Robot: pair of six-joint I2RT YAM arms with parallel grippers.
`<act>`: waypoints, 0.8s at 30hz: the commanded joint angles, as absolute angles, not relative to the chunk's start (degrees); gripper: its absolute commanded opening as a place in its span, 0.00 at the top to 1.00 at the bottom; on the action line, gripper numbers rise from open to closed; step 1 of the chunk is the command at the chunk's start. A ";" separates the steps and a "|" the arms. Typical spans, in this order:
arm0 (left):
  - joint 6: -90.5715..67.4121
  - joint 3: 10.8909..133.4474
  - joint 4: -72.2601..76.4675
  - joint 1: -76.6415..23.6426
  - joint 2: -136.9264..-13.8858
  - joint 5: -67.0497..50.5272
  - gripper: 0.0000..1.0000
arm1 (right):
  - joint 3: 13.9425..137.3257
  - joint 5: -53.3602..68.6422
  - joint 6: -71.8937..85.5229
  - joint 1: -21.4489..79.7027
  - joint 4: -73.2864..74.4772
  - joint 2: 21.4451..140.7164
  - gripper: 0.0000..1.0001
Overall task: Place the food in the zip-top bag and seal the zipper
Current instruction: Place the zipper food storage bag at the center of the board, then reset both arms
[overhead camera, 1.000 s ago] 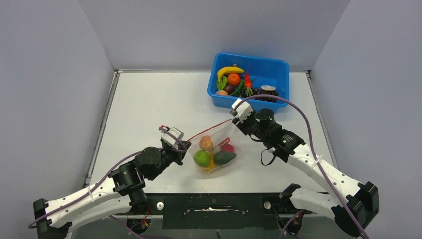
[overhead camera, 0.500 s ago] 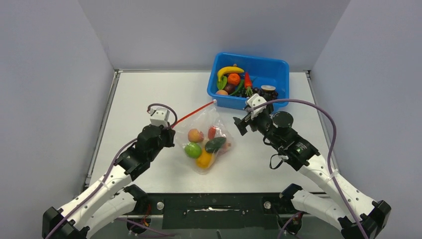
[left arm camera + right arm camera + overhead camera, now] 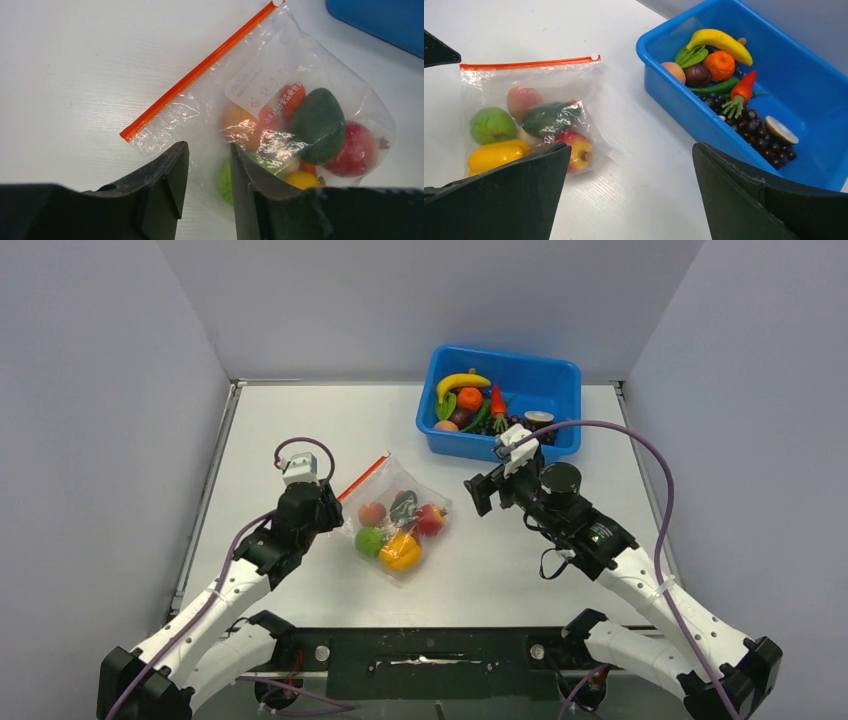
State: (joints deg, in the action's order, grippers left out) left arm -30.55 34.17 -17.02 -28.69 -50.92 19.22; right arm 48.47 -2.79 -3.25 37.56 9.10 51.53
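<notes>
Bag [image 3: 385, 487] lies flat on table [image 3: 280, 430] in the top view, between my two arms, with the food [image 3: 398, 530] inside it. The zipper [image 3: 363, 476] runs along its far-left edge, toward the blue bin [image 3: 505, 358]. My left gripper [image 3: 333, 512] is just beside the bag's left corner, and my right gripper [image 3: 478, 492] is apart from the bag on its right. Left wrist view: my fingers [image 3: 167, 185] stand a narrow gap apart with nothing pinched. Clear bag plastic shows through the gap; can't tell if they touch it. Dark green piece [image 3: 317, 125], red apple [image 3: 357, 150] and peach [image 3: 240, 125] show through the plastic. Right wrist view: my fingers are spread wide and empty, above the table between bag and bin. Green round fruit [image 3: 492, 125] and yellow pepper [image 3: 496, 155] are bagged too. The zipper looks straight; can't tell if it is sealed.
</notes>
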 commanded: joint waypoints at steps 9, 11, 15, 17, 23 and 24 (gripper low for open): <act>-32.10 42.83 -19.16 -28.12 -46.75 19.77 0.34 | 53.84 -6.38 14.80 37.86 10.04 55.78 0.02; -31.51 44.16 -18.72 -28.12 -45.94 17.60 0.33 | 53.26 -6.36 17.51 37.88 9.03 55.75 0.02; -31.21 45.83 -16.85 -28.16 -43.28 13.66 0.31 | 52.16 -10.65 23.61 37.97 8.04 55.13 0.02; -29.75 46.05 -16.01 -28.13 -41.12 11.65 0.30 | 52.16 -14.89 26.67 37.90 9.06 55.11 0.02; -28.04 44.31 -13.05 -28.18 -34.85 9.48 0.27 | 54.16 -23.88 30.82 37.88 16.26 55.90 0.02; -28.60 43.86 -12.71 -28.15 -34.05 9.48 0.26 | 54.35 -24.51 31.19 37.85 16.91 55.91 0.02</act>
State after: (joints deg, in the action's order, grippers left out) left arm -29.93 43.13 -18.50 -28.38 -37.58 12.53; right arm 51.22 -16.82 26.59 37.58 14.59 56.05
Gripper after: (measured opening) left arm 0.733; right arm 0.975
